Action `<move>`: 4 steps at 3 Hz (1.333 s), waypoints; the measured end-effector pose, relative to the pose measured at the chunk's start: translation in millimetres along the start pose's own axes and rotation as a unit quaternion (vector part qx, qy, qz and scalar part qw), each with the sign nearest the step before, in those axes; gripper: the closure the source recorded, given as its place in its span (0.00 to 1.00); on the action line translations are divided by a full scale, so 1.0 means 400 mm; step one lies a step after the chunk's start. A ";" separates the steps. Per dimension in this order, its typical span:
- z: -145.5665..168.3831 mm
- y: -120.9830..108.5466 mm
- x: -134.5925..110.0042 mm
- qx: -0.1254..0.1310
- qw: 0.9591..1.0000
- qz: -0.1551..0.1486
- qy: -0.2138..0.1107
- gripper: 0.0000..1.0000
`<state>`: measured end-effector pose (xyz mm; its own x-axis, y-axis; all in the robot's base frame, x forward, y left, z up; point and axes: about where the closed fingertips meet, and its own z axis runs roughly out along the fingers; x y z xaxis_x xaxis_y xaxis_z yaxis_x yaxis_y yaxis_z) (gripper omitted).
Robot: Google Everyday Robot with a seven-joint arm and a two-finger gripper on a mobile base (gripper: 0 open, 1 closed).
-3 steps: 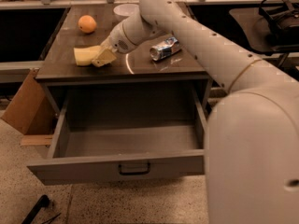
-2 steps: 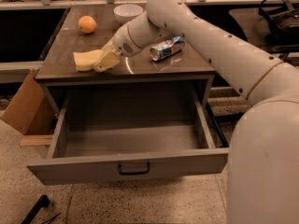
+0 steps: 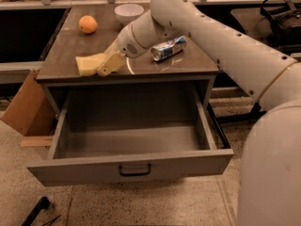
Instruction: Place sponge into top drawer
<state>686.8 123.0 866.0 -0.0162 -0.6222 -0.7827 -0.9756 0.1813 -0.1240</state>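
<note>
— What's hidden?
— On your gripper [image 3: 107, 64], one finger sits behind the sponge [image 3: 87, 64]. The arm covers the table [image 3: 178, 65] at 3 o'clock.
— Sponge?
— At the table's front edge, 11 o'clock of the open top drawer [image 3: 131, 166]. The fingers [image 3: 113, 64] pinch its right end, and the block juts toward 9 o'clock.

Gripper [image 3: 109, 64] low over the bench's [image 3: 188, 65] front edge, touching the sponge [image 3: 88, 63] at its 9 o'clock. Can [image 3: 168, 48] at 2 o'clock, orange [image 3: 87, 24] at 11. Top drawer [image 3: 188, 166] stands open at 6 o'clock.
</note>
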 end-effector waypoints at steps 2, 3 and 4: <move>-0.059 0.152 0.067 -0.009 0.998 0.000 0.059 1.00; -0.033 0.219 0.140 -0.016 0.996 0.023 0.082 1.00; 0.000 0.261 0.212 -0.012 0.993 0.049 0.105 1.00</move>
<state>583.6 89.3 786.6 -0.1547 -0.7474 -0.6462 -0.9718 0.2330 -0.0370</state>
